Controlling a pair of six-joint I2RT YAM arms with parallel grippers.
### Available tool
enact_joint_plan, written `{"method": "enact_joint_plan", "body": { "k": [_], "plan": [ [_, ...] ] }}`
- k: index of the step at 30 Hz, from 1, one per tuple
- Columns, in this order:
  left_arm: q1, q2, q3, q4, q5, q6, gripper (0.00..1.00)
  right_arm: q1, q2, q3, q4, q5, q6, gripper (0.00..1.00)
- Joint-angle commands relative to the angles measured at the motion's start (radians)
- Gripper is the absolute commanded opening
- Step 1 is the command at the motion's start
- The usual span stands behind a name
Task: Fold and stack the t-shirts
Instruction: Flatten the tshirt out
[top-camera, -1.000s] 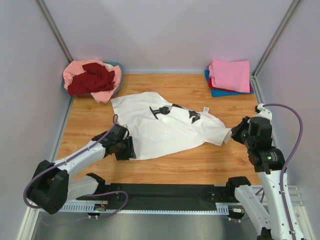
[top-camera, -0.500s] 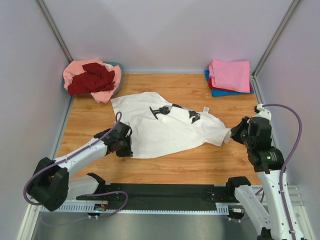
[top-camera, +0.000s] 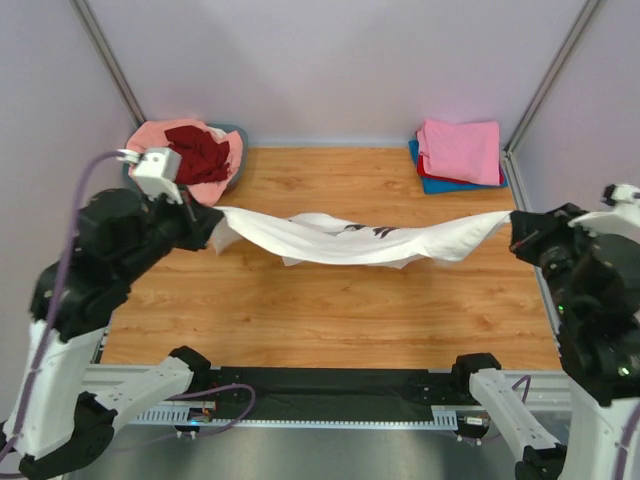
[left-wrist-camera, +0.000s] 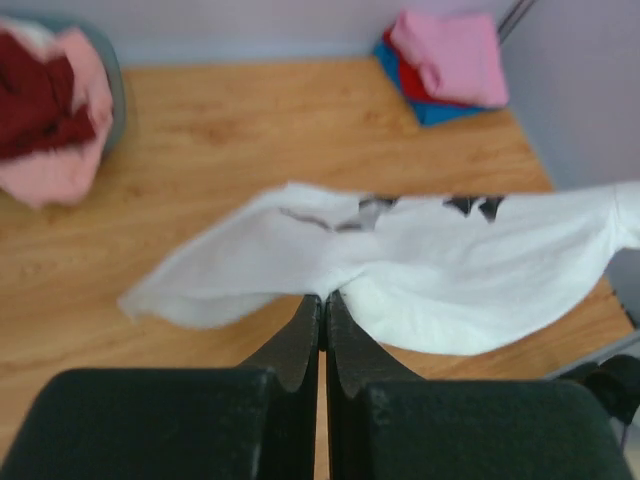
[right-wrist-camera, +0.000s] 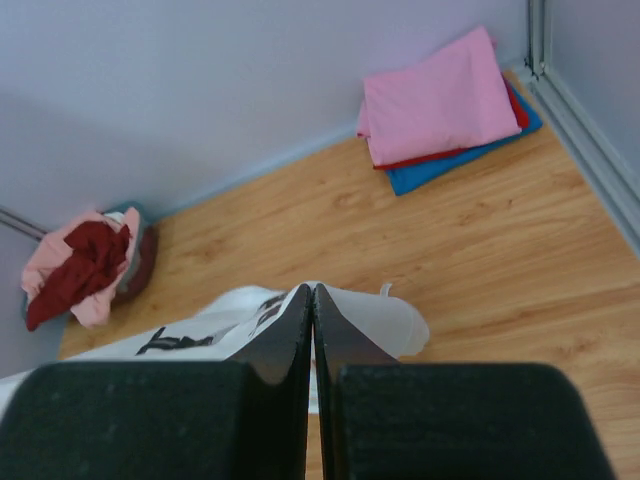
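Note:
An off-white t-shirt (top-camera: 350, 240) with a black print hangs stretched in the air above the wooden table, sagging in the middle. My left gripper (top-camera: 212, 222) is shut on its left end, and in the left wrist view (left-wrist-camera: 325, 296) the cloth (left-wrist-camera: 440, 270) bunches at the closed tips. My right gripper (top-camera: 512, 222) is shut on the right end, with the shirt (right-wrist-camera: 200, 335) pinched at the tips (right-wrist-camera: 312, 290). A folded stack of pink, red and blue t-shirts (top-camera: 458, 152) lies at the back right corner. Salmon-pink and dark red t-shirts (top-camera: 190, 160) are heaped at the back left.
A grey-blue tub (top-camera: 236, 140) under the heap sits in the back left corner. Pale walls and metal corner posts (top-camera: 108, 60) close the table on three sides. Bare wooden tabletop (top-camera: 330, 310) lies below the hanging shirt.
Both arms have risen and spread apart, lifting the off-white t-shirt off the table and pulling it taut. The left gripper closed on the shirt's edge during that second.

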Motion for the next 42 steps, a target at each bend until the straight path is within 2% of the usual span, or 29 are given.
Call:
{"method": "enact_joint_plan", "body": {
  "k": [1, 2, 3, 4, 7, 11, 14, 15, 19, 23, 25, 26, 28, 30, 31, 32, 33, 34, 35, 36, 37, 38, 40, 41, 42],
  "plan": [
    [0.000, 0.034, 0.294, -0.182, -0.014, 0.174, 0.00, -0.003, 0.018, 0.308, -0.080, 0.068, -0.046, 0.00],
    [-0.002, 0.060, 0.427, -0.199, -0.010, 0.190, 0.00, -0.003, 0.033, 0.368, -0.099, 0.089, -0.050, 0.01],
    [-0.002, 0.071, 0.489, -0.225, 0.001, 0.201, 0.00, -0.002, 0.040, 0.422, -0.105, 0.100, -0.055, 0.00],
    [-0.002, 0.077, 0.541, -0.230, 0.013, 0.222, 0.00, -0.002, 0.040, 0.515, -0.105, 0.128, -0.060, 0.00],
    [-0.002, 0.059, 0.655, -0.194, 0.068, 0.248, 0.00, -0.003, 0.003, 0.588, -0.062, 0.183, -0.082, 0.00],
    [-0.002, -0.085, 0.587, -0.037, 0.099, 0.268, 0.00, 0.001, -0.063, 0.617, 0.034, 0.200, -0.127, 0.00],
    [0.000, -0.134, 0.520, 0.061, 0.084, 0.285, 0.00, 0.023, -0.037, 0.642, 0.085, 0.185, -0.170, 0.00],
    [-0.002, -0.127, 0.528, 0.063, 0.026, 0.302, 0.00, 0.049, -0.022, 0.651, 0.102, 0.188, -0.200, 0.00],
    [-0.002, -0.035, 0.540, 0.041, -0.095, 0.307, 0.00, 0.080, 0.098, 0.663, 0.145, 0.214, -0.238, 0.00],
    [0.000, 0.149, 0.544, -0.048, -0.272, 0.262, 0.00, 0.080, 0.352, 0.656, 0.151, 0.142, -0.218, 0.00],
    [0.033, 0.203, 0.508, -0.046, -0.277, 0.233, 0.00, 0.080, 0.446, 0.622, 0.160, 0.091, -0.190, 0.00],
    [0.065, 0.253, 0.464, -0.045, -0.216, 0.209, 0.00, 0.080, 0.530, 0.610, 0.165, 0.077, -0.179, 0.00],
    [0.130, 0.290, 0.403, -0.034, -0.133, 0.149, 0.00, 0.080, 0.602, 0.523, 0.177, 0.018, -0.140, 0.00],
    [0.153, 0.300, 0.278, 0.024, -0.078, 0.143, 0.00, 0.080, 0.606, 0.425, 0.211, -0.077, -0.115, 0.00],
    [0.153, 0.282, 0.234, 0.047, -0.064, 0.153, 0.00, 0.080, 0.580, 0.290, 0.235, -0.246, -0.097, 0.00],
    [0.153, 0.272, 0.151, 0.082, -0.057, 0.161, 0.00, 0.081, 0.558, 0.215, 0.296, -0.331, -0.084, 0.00],
    [0.153, 0.266, 0.116, 0.087, -0.059, 0.167, 0.00, 0.083, 0.534, 0.136, 0.336, -0.487, -0.063, 0.05],
    [0.155, 0.265, 0.088, 0.086, -0.070, 0.173, 0.00, 0.092, 0.479, 0.039, 0.376, -0.548, -0.041, 0.13],
    [0.156, 0.269, 0.042, 0.068, -0.091, 0.179, 0.00, 0.130, 0.453, -0.119, 0.445, -0.593, 0.001, 0.25],
    [0.156, 0.269, 0.019, 0.063, -0.097, 0.184, 0.00, 0.164, 0.426, -0.206, 0.473, -0.625, 0.012, 0.36],
    [0.158, 0.262, -0.009, 0.061, -0.100, 0.192, 0.00, 0.208, 0.376, -0.272, 0.490, -0.628, 0.020, 0.49],
    [0.161, 0.255, -0.065, 0.066, -0.105, 0.196, 0.00, 0.318, 0.351, -0.391, 0.502, -0.609, 0.040, 0.53],
    [0.170, 0.237, -0.116, 0.073, -0.114, 0.202, 0.00, 0.467, 0.289, -0.485, 0.527, -0.528, 0.066, 0.58],
    [0.176, 0.231, -0.156, 0.080, -0.123, 0.205, 0.00, 0.623, 0.276, -0.554, 0.539, -0.494, 0.103, 0.59],
    [0.184, 0.228, -0.173, 0.081, -0.125, 0.212, 0.00, 0.705, 0.267, -0.580, 0.553, -0.466, 0.126, 0.59]
  ]
}}
